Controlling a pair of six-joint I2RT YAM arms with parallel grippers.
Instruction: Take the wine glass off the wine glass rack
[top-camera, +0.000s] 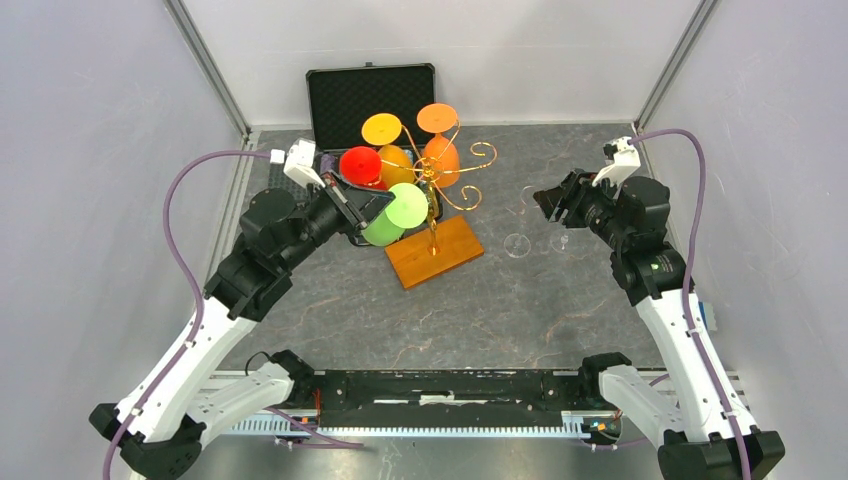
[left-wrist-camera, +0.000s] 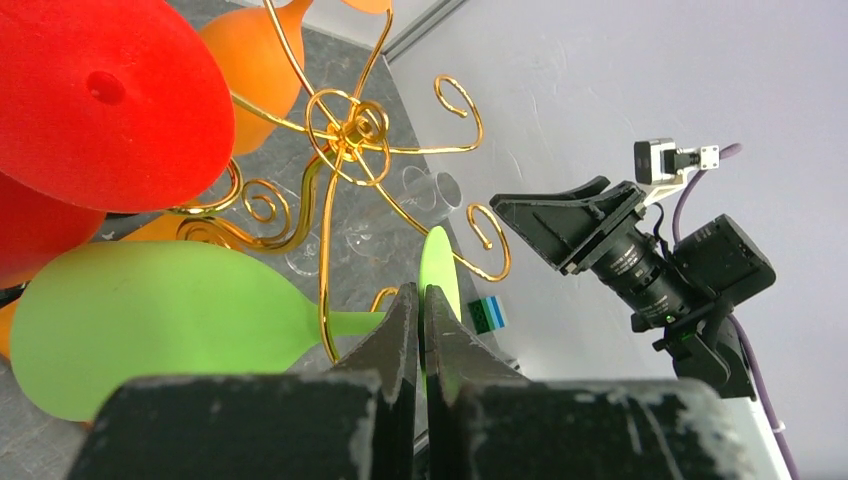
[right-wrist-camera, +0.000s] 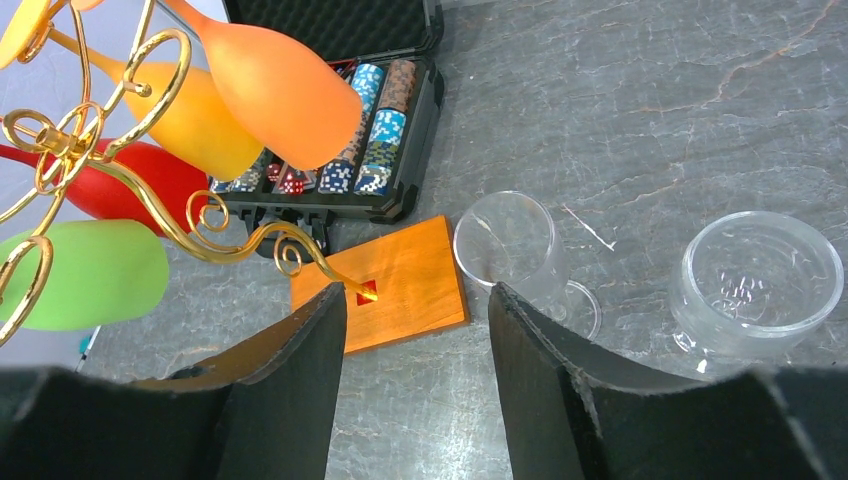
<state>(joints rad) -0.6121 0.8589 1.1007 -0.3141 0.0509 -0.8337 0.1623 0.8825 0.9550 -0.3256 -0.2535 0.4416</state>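
The wine glass rack (top-camera: 447, 172), golden wire on an orange-brown wooden base (top-camera: 435, 251), stands at the table's middle back. A green wine glass (top-camera: 380, 228) hangs on its near-left arm. My left gripper (top-camera: 386, 206) is shut on the edge of its foot. In the left wrist view the jaws (left-wrist-camera: 421, 300) pinch the thin green foot, with the green bowl (left-wrist-camera: 150, 320) to the left and the rack's hub (left-wrist-camera: 345, 130) above. My right gripper (top-camera: 545, 200) hovers open and empty to the right of the rack. Its wrist view shows the fingers (right-wrist-camera: 418, 300) over bare table near the base (right-wrist-camera: 385, 280).
Red (top-camera: 360, 165), yellow (top-camera: 385, 130) and orange (top-camera: 440, 150) glasses also hang on the rack. A black case of chips (top-camera: 370, 95) lies open behind it. Two clear glasses (right-wrist-camera: 505, 240) (right-wrist-camera: 757, 280) sit on the table right of the base, both upright.
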